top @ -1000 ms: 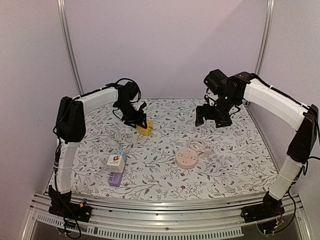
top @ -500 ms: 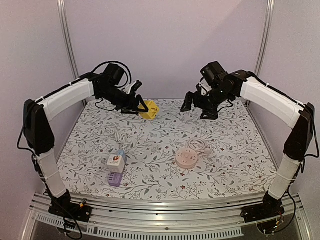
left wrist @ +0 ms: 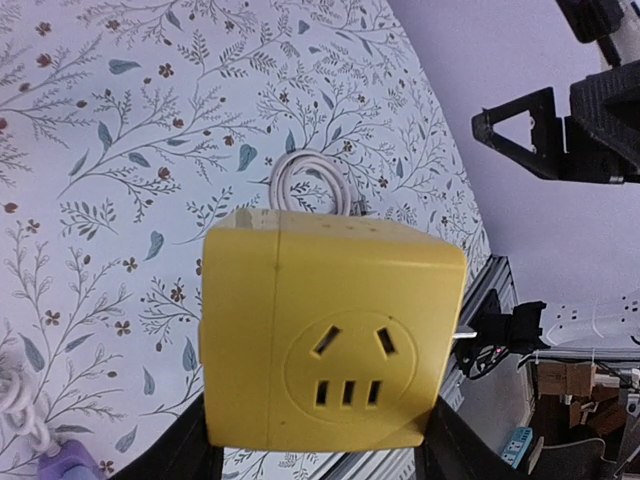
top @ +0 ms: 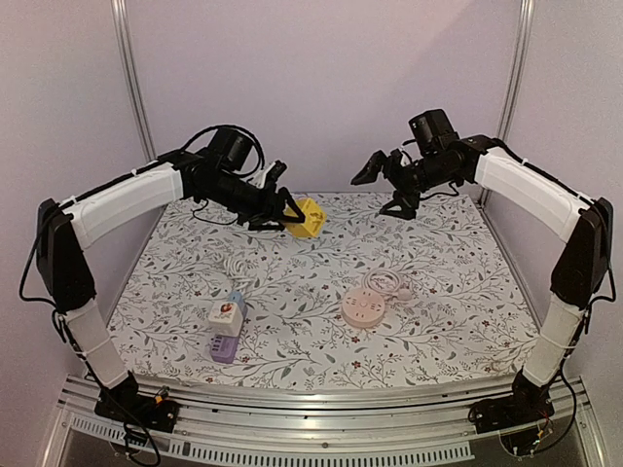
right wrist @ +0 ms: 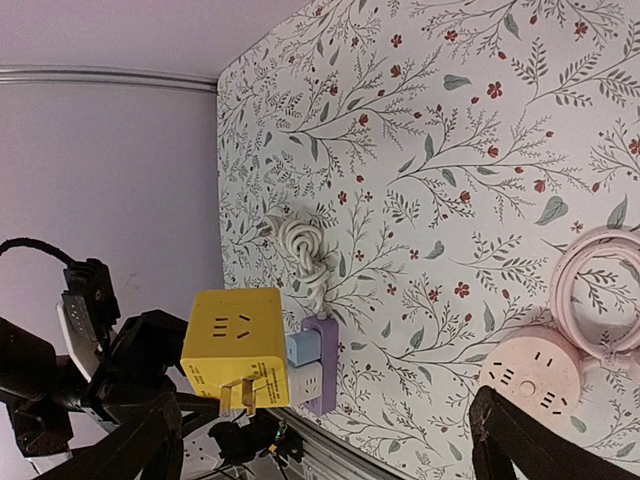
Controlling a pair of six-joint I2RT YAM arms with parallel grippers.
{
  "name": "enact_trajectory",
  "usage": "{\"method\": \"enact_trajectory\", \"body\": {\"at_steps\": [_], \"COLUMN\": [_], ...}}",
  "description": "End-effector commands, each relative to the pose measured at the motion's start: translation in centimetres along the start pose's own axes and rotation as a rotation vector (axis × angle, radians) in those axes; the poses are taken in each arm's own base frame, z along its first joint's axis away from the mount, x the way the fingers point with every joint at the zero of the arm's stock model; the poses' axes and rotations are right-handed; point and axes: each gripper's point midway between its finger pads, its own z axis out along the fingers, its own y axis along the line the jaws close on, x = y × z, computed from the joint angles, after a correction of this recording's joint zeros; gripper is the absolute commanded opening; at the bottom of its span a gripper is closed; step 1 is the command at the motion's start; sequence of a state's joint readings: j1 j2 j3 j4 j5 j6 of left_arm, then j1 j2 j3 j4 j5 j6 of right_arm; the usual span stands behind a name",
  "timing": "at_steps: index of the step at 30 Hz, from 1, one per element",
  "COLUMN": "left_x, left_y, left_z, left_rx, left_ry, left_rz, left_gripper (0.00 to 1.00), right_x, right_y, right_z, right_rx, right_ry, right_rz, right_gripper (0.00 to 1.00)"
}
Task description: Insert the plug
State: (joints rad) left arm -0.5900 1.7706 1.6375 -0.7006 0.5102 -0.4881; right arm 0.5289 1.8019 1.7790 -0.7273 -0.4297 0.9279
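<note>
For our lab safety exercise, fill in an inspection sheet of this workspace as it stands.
Surface: floral cloth, lying flat.
Job's things: yellow cube plug held off the table; purple strip at front left, carrying a white cube and a blue adaptor.
Clutter: pink round socket right of centre.
Grippers: left gripper shut on the yellow cube plug; right gripper open, empty, raised.
Cables: white cable bundled beyond the purple strip; pink cable coiled beside the pink round socket.
Surroundings: plain walls, metal frame posts.
</note>
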Motion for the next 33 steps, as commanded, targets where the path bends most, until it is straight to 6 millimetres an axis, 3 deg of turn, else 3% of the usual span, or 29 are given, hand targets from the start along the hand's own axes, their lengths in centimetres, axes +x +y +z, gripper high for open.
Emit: {"method": "enact_trajectory", "body": {"at_steps": [1, 6, 12, 21, 33], "left_x": [-0.4, 0.8, 1.3, 2.3, 2.7], "left_y": [-2.0, -2.4, -3.4, -3.6, -5.8], "left_z": [-0.1, 0.9, 1.3, 2.2, 2.7], "left_rx": [-0.02, -0.063, -0.062, -0.031, 0.069], "left_ry": [-0.062, -0.058, -0.053, -0.006, 0.036], "left_rz": [-0.028, -0.049, -0.037, -0.09, -0.162], "left_gripper": [0.0, 0.0, 0.0, 0.0, 0.0], "right_x": [1.5, 3.0, 3.9, 6.7, 6.9], "right_y": [0.9, -0.3, -0.6, 1.6, 2.3], "right_z": [-0.3, 0.3, -0.4, 0.0, 1.5], "right_rx": [-0.059, -0.052, -0.025, -0.048, -0.073], "right_ry": [0.079, 0.148, 0.13, 0.094, 0.07], "right_rz": [0.032, 0.047, 0.069, 0.097, 0.138], "right_gripper": [0.99, 0.99, 0.99, 0.99, 0.98]}}
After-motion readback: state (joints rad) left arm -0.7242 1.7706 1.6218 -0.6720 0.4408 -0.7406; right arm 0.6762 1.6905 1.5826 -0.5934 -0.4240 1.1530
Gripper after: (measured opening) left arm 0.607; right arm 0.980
